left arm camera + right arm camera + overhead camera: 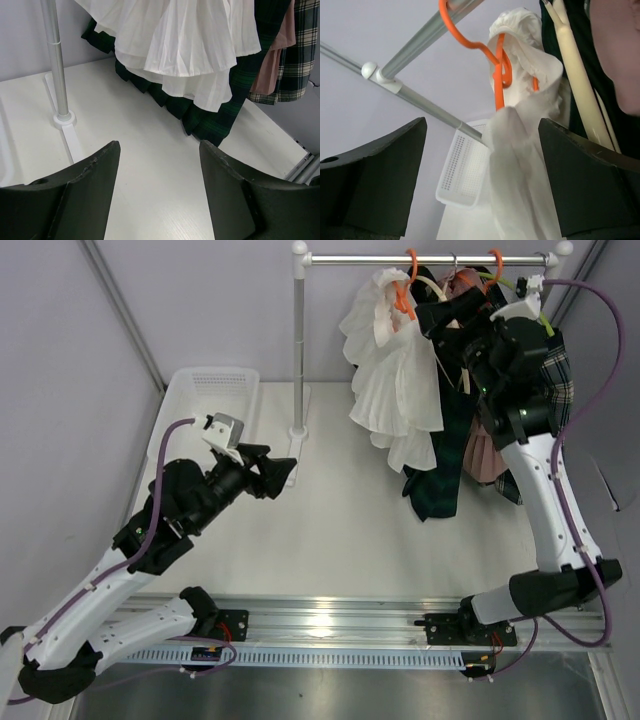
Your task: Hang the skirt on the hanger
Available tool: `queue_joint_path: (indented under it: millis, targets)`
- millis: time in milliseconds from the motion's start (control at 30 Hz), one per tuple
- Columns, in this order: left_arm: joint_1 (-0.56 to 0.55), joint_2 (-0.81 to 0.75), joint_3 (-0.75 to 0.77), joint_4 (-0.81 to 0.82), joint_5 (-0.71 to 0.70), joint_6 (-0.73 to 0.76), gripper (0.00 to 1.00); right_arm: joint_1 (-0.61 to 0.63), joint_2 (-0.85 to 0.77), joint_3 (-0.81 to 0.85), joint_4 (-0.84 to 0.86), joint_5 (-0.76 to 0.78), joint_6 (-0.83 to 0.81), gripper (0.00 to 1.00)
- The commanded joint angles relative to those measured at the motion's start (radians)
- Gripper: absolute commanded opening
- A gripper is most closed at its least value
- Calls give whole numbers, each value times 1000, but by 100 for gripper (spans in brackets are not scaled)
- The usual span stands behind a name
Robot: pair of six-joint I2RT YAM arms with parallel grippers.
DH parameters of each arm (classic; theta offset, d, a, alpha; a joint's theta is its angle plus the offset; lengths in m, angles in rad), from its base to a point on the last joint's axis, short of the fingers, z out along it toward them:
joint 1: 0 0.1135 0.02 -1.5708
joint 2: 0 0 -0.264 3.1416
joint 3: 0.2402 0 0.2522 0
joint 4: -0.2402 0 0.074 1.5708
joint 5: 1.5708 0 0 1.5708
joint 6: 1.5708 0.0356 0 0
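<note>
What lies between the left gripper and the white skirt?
Only bare tabletop separates the left gripper from the white skirt, per the left wrist view; the rack post stands aside.

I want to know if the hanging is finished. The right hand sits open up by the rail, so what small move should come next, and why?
Probably draw the right hand straight back from the rail. Its jaws stand wide with nothing between them, and the white skirt hangs from the orange hanger hooked over the rail, so no grip seems needed.
</note>
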Motion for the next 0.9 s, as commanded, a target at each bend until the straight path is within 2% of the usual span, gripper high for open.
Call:
queue_joint_path:
  millis: [0, 100, 233, 433, 700, 867]
  targets:
    - [6, -23, 64, -13, 0, 4, 70, -9, -137, -74, -28, -1, -34, 99]
    - [6, -37, 70, -30, 3, -8, 70, -12, -243, -134, -95, -37, -49, 99]
    - [4, -46, 71, -52, 5, -19, 70, -4, -412, -328, -177, -111, -88, 99]
    - [6, -48, 70, -91, -1, -28, 70, 48, -660, -574, -350, -70, -163, 99]
    - [6, -59, 9, -96, -6, -45, 70, 68, -765, -735, -433, -74, -212, 99]
    - [6, -63, -8, -101, -4, -47, 70, 68, -770, -761, -430, -86, -226, 99]
